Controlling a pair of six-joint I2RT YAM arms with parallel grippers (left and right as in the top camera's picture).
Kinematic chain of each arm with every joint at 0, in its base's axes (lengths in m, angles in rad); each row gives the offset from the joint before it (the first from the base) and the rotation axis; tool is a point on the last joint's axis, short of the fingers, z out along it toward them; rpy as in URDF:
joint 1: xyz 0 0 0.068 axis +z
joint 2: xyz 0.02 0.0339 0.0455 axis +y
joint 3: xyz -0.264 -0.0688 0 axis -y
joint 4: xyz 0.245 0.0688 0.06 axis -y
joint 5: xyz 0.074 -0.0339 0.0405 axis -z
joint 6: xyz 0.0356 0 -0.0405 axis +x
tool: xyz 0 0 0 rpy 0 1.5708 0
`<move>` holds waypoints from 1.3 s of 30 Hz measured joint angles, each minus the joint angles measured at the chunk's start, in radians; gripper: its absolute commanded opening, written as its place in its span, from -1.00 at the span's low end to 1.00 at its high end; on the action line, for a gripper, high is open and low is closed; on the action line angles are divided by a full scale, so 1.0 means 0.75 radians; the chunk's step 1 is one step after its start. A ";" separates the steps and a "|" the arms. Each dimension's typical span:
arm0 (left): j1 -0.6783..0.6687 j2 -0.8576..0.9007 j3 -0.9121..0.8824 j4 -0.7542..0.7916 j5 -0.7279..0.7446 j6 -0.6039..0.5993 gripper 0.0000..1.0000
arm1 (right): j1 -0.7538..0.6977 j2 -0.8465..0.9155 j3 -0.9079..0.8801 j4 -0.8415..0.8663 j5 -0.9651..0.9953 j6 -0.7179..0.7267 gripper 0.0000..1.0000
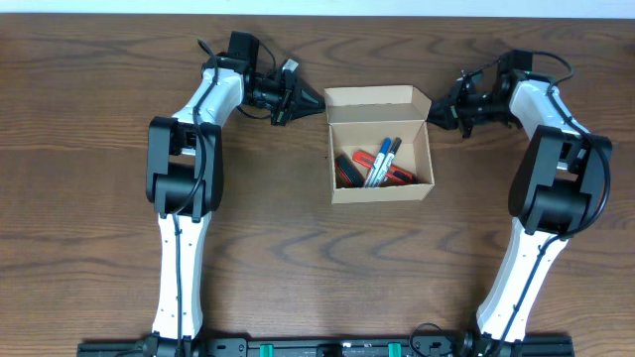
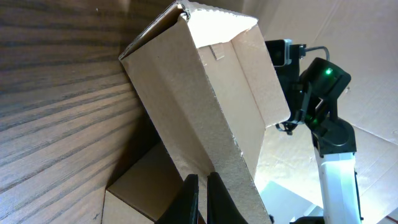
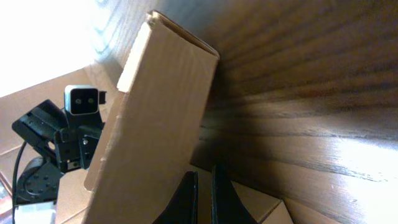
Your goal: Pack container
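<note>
The container (image 1: 381, 192) is a small tan cardboard box at the table's middle. Its flap lid (image 1: 377, 99) stands up at the far side. A blue and a black marker, a red box cutter and a dark eraser lie inside. My left gripper (image 1: 317, 102) is shut, with its tips at the lid's left edge. In the left wrist view the fingers (image 2: 202, 186) sit close together against the raised lid (image 2: 205, 93). My right gripper (image 1: 433, 111) is shut at the lid's right edge. In the right wrist view its fingers (image 3: 204, 186) are near the lid (image 3: 155, 118).
The table is dark brown wood (image 1: 99, 149). Both arm bases stand at the near edge. The right arm (image 2: 323, 106) shows behind the lid in the left wrist view. The left arm's camera (image 3: 81, 99) shows in the right wrist view.
</note>
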 measured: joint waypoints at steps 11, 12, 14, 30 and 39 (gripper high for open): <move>0.000 0.000 0.000 0.001 0.004 0.002 -0.88 | 0.002 0.000 -0.019 0.120 -0.049 0.024 -0.97; 0.000 0.000 0.000 0.001 0.007 0.006 -0.88 | 0.002 0.000 -0.019 0.137 -0.061 0.025 -0.97; 0.000 0.000 0.000 0.001 0.011 0.013 -0.88 | 0.002 0.000 -0.020 0.184 -0.087 0.024 -0.97; -0.001 0.000 -0.001 0.308 0.243 0.030 -0.88 | 0.002 0.001 -0.021 0.452 -0.343 0.019 -0.97; -0.001 -0.001 -0.001 0.461 0.355 -0.031 -0.88 | 0.001 0.001 -0.021 0.494 -0.439 0.020 -0.97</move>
